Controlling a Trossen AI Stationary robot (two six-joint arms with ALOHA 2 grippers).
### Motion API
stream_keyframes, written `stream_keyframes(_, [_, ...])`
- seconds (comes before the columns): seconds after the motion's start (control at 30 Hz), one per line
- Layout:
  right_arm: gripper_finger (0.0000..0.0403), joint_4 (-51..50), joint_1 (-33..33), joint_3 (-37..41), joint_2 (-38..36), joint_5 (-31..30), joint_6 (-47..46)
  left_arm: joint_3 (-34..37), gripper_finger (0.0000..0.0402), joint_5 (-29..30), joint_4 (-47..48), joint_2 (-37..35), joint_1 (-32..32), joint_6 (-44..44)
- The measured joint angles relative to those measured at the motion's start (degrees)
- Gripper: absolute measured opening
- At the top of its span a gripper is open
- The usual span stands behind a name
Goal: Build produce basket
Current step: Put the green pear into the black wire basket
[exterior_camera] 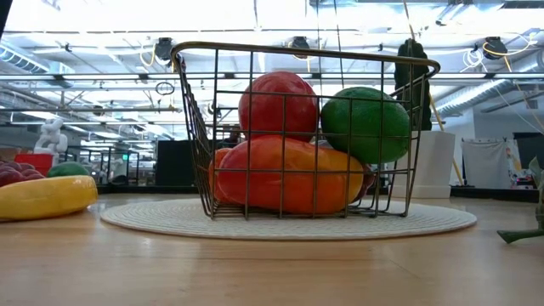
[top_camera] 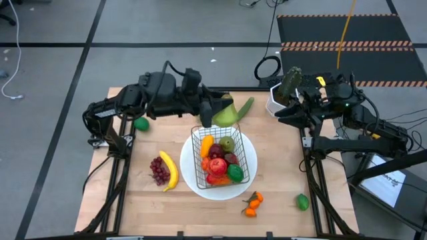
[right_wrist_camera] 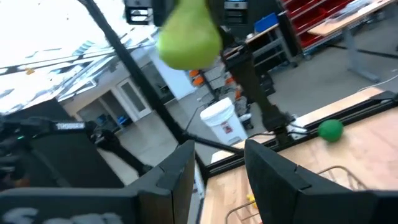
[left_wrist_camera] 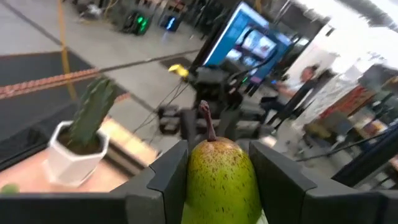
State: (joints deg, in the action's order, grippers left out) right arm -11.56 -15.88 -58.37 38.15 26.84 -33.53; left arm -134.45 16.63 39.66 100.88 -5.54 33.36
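I see the wire basket point(top_camera: 223, 159) sitting on the round white plate point(top_camera: 193, 181) near the middle of the table, already holding produce: from above I make out an orange pepper point(top_camera: 207, 145), a pear point(top_camera: 227, 144), red apples point(top_camera: 217, 166) and a green lime point(top_camera: 235, 173). The low view gives me the basket point(exterior_camera: 302, 127) side-on, with a red fruit point(exterior_camera: 279, 104) and a green one point(exterior_camera: 365, 124) stacked over the orange pepper point(exterior_camera: 289, 175), which the overhead shot only shows as a cluster.

The left gripper point(top_camera: 220, 115) hangs just beyond the basket's far rim, its fingers clamped on a green pear point(top_camera: 228, 115). Only the left wrist view shows that grip plainly: the speckled pear point(left_wrist_camera: 219, 177) is wedged between the two dark fingers point(left_wrist_camera: 163, 180), stem up. In the right wrist view the same pear point(right_wrist_camera: 188, 38) shows from the other side, high up.

The right gripper point(top_camera: 288, 113) waits at the table's far right edge, just beside the potted cactus point(top_camera: 288, 87); its fingers point(right_wrist_camera: 176, 180) stand apart with nothing between them.

Left of the plate lie a banana point(top_camera: 169, 171) and purple grapes point(top_camera: 159, 171), touching each other. A lime point(top_camera: 141, 123) lies at the far left, another lime point(top_camera: 302, 201) at the near right, and tangerines point(top_camera: 253, 204) lie near the plate's near edge.
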Motion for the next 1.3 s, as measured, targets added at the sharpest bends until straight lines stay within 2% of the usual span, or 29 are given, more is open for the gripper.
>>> stream_keyframes(0.17, [0.0136,-1.1,0.0,0.0,-0.3,2.0,0.0,0.9,0.0161,3.1,7.1,0.4,-1.5,-2.6])
stream_keyframes(0.33, [0.0136,-1.2,0.0,0.0,-0.9,2.0,0.0,6.2,0.0161,4.5,11.5,0.8,-2.6,-2.8])
stream_keyframes(0.87, [0.0136,-6.4,0.0,0.0,-2.5,0.8,0.0,35.4,0.0161,5.9,9.4,0.8,-5.3,4.6])
stream_keyframes(1.13, [0.0136,-6.8,0.0,0.0,-1.9,-1.5,1.6,42.8,0.0161,7.4,8.6,0.7,-3.2,-5.4])
stream_keyframes(1.3, [0.0136,-6.8,0.0,0.0,-1.2,-2.8,1.7,46.2,0.0161,7.4,2.6,0.8,-1.0,-13.7])
